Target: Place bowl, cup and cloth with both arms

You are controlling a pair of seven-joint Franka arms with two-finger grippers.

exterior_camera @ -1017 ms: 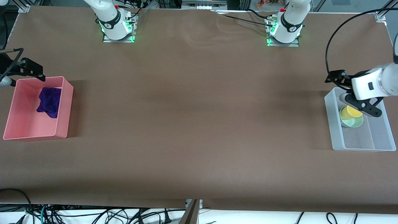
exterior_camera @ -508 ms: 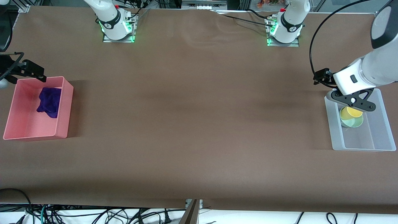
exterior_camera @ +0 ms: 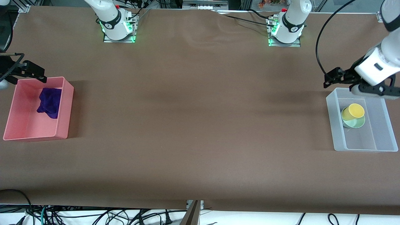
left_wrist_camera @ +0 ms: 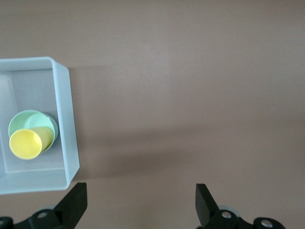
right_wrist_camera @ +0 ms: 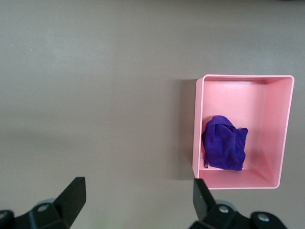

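So the left gripper point(exterior_camera: 372, 89) has lifted off, jaws wide and empty, leaving the cup point(exterior_camera: 353, 112) tipped into the bowl point(exterior_camera: 354, 122) in the clear bin point(exterior_camera: 359, 146) below. Right gripper point(exterior_camera: 18, 70) waits, jaws spread, the cloth point(exterior_camera: 49, 102) below in the pink bin point(exterior_camera: 62, 125). Looks basically done.

purple cloth point(right_wrist_camera: 224, 149) lies in pink bin point(right_wrist_camera: 282, 129); right gripper point(right_wrist_camera: 136, 205) spread wide.

The cloth point(exterior_camera: 49, 102) lies in a bin point(exterior_camera: 64, 107) at the right arm's end of the table point(exterior_camera: 200, 125). At the left arm's end, well apart, the cup point(exterior_camera: 352, 111) leans in the bowl point(exterior_camera: 356, 122) inside a tray point(exterior_camera: 339, 125).
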